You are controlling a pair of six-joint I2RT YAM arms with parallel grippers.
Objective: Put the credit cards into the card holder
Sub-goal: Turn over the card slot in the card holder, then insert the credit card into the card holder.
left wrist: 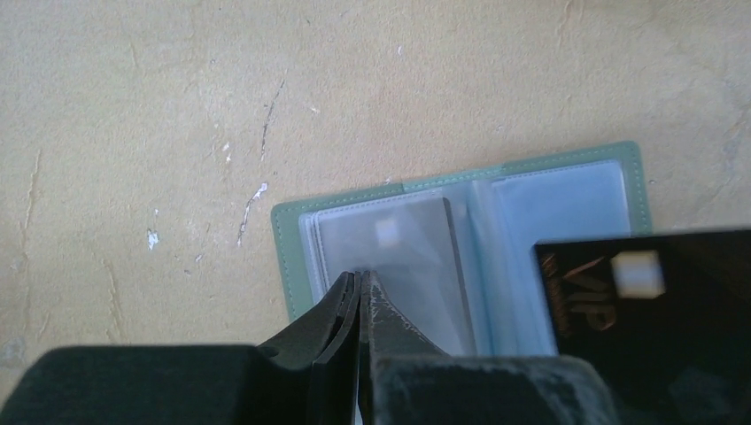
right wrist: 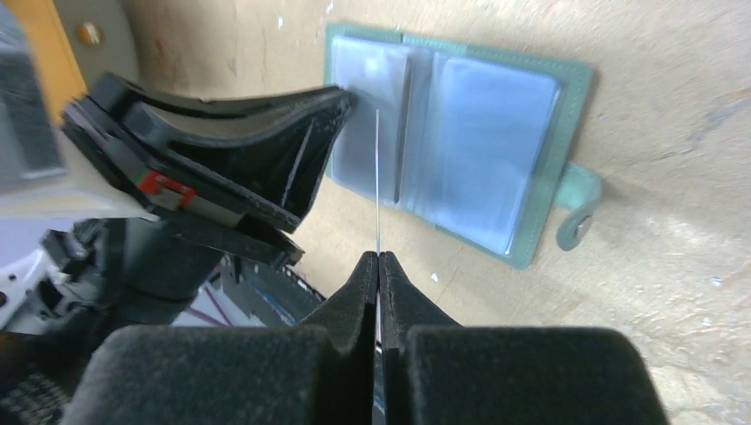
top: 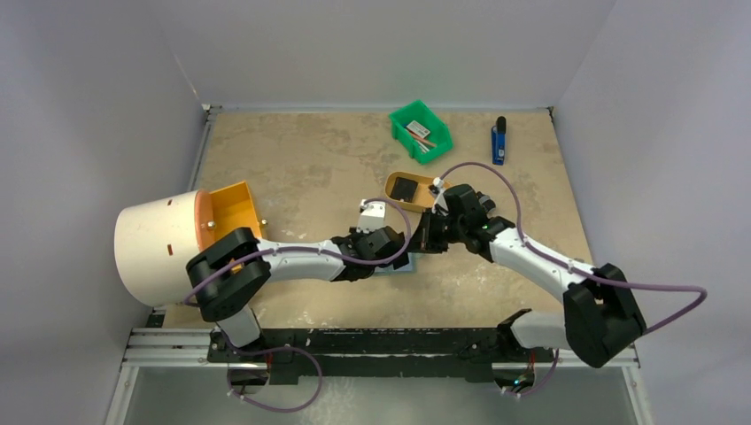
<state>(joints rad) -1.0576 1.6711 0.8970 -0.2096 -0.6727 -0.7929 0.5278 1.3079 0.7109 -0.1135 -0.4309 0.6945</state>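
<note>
Card holder (left wrist: 522, 212), grey-green, fold-over, open on beige tabletop (left wrist: 177, 106); left end effector (left wrist: 359, 277) pressed together at clear inner pocket (left wrist: 390, 235); right end effector (right wrist: 379, 259) pinching thin black credit card (left wrist: 655, 301).

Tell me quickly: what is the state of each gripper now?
Left gripper: shut, tips at the card holder; grip cannot be told.
Right gripper: shut on a credit card.
</note>
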